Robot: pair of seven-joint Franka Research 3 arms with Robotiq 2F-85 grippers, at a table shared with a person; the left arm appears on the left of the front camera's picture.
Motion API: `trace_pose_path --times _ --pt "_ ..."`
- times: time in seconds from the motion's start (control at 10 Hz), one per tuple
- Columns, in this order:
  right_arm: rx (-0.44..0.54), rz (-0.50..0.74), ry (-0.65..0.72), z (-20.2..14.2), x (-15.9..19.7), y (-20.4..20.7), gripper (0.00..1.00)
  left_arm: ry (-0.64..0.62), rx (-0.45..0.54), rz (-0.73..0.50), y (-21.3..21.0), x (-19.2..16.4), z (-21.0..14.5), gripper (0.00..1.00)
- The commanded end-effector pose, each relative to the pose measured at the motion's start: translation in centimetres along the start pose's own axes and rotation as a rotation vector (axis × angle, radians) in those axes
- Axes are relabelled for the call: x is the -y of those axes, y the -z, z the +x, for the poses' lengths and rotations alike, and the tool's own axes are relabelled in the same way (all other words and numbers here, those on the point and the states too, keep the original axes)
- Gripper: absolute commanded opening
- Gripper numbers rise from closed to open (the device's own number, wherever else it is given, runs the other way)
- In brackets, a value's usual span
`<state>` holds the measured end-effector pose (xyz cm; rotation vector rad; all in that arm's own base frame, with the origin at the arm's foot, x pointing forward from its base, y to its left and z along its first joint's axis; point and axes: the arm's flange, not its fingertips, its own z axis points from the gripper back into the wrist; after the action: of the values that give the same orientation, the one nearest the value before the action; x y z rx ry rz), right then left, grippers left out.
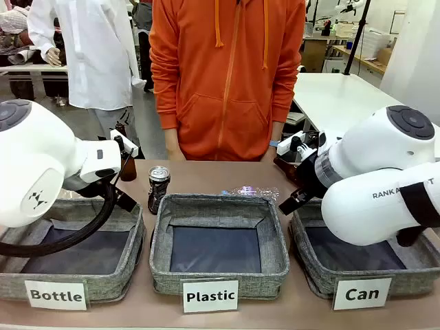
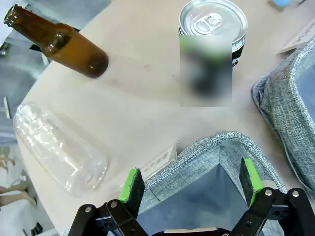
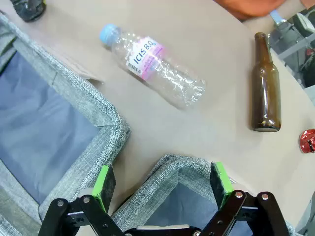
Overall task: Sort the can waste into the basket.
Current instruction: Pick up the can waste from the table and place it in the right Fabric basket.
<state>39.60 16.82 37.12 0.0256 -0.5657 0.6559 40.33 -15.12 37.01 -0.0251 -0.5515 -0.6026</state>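
Observation:
A dark can [image 1: 159,189] with a silver top [image 2: 212,22] stands upright on the table behind the "Plastic" bin. In the right wrist view a red can [image 3: 308,141] shows at the right edge, past a lying brown bottle [image 3: 266,88]. The basket labelled "Can" [image 1: 323,282] sits at the front right, and my right gripper [image 3: 162,181] hangs open over its far corner [image 3: 172,164] with nothing between its pads. My left gripper [image 2: 192,179] is open too, holding nothing, above a corner of the "Bottle" bin [image 2: 216,140].
The "Plastic" bin [image 1: 275,254] stands in the middle with a clear labelled bottle [image 3: 157,64] lying behind it. Near my left gripper are a brown bottle [image 2: 64,44] and a clear plastic bottle [image 2: 59,147]. A person in an orange hoodie [image 1: 227,75] stands at the far edge.

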Motion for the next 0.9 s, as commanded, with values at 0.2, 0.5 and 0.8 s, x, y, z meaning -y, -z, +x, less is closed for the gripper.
trace_pose_path --times 0.2,0.5,0.8 --pt "0.000 0.000 0.000 0.00 0.00 0.00 1.00 0.000 0.000 0.000 -0.01 0.00 0.01 1.00" --pt "0.000 0.000 0.000 0.00 0.00 0.00 1.00 0.000 0.000 0.000 -0.01 0.00 0.01 1.00" --pt "0.000 0.000 0.000 0.00 0.00 0.00 1.00 0.000 0.000 0.000 -0.01 0.00 0.01 1.00"
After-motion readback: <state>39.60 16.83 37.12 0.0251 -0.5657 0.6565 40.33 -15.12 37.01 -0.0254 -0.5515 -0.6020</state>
